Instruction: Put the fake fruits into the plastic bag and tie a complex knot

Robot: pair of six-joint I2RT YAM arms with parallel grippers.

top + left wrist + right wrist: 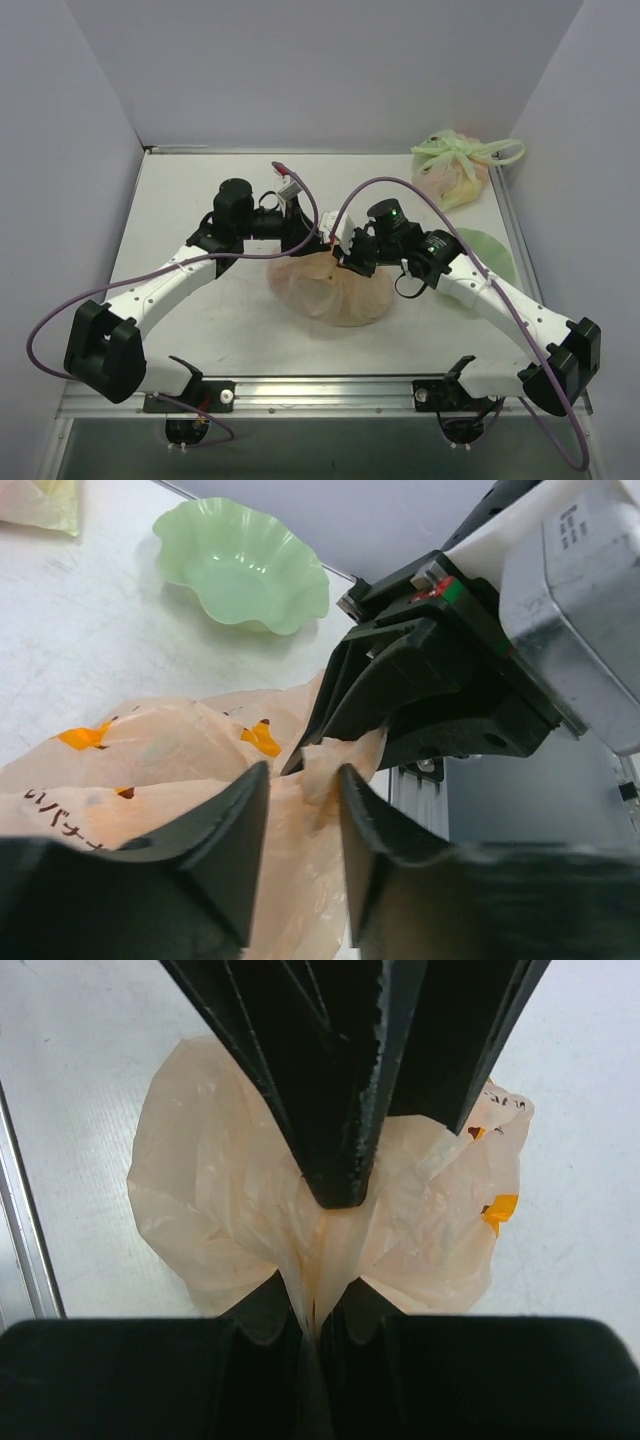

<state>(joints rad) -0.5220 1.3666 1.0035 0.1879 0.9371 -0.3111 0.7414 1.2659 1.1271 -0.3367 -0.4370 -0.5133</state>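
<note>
Seemingly the fake fruits are already sitting inside the plastic bag [335, 292] on the table [180, 190] — none is showing — while the right fingers [258, 1315] are pinching its gathered neck and the left fingers [230, 830] are standing parted around a film strand, the knot not yet tied.

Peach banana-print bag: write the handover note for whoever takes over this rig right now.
Left gripper: jaws apart, straddling a raised fold of the peach banana-print bag, not clamped.
Right gripper: shut on the bag's gathered film, pinching it up off the table.
Bag: mid-table between the arms, bulging; fruits not visible, presumably inside.
Done: the mouth is gathered.
Left: no finished knot shows; the tying is yet to do.
Aside: green wavy bowl and a tied pale green bag at the far right.
</note>
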